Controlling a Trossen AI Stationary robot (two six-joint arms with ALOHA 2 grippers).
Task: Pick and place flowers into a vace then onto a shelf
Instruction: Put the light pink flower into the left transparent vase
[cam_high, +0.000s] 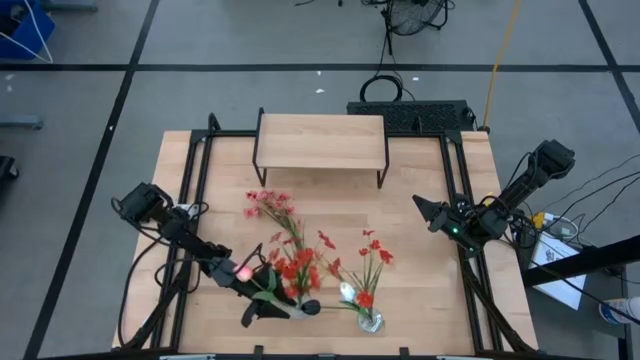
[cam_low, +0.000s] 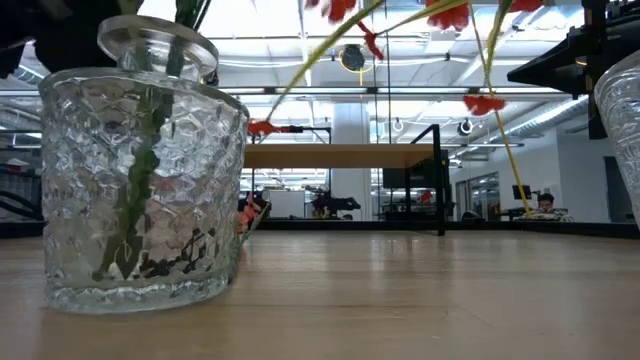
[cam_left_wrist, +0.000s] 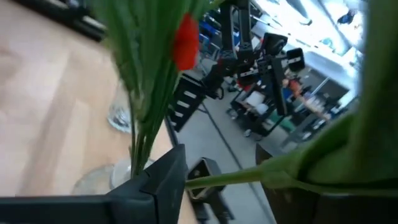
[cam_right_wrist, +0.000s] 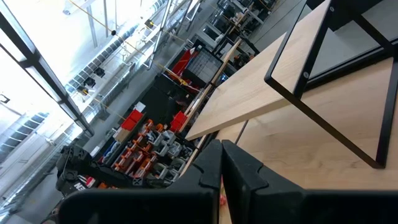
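— What is seen of the arms?
— Two dark jointed arms; black cables are looped along the left arm (cam_high: 165, 222), and a small green light is lit on the right arm (cam_high: 480, 218). Angular black fingers (cam_right_wrist: 239, 168) are shown.

Setting: industrial robotics lab. Evidence: grey concrete floor with black tape lines (cam_high: 120, 110), high glazed ceiling with steel trusses (cam_right_wrist: 74, 56), red-and-black equipment racks (cam_right_wrist: 140, 146).

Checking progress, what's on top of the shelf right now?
Nothing shows on the shelf; its board is bare. The flowers and the glass vase are on the table. Beneath the board is hidden from above.
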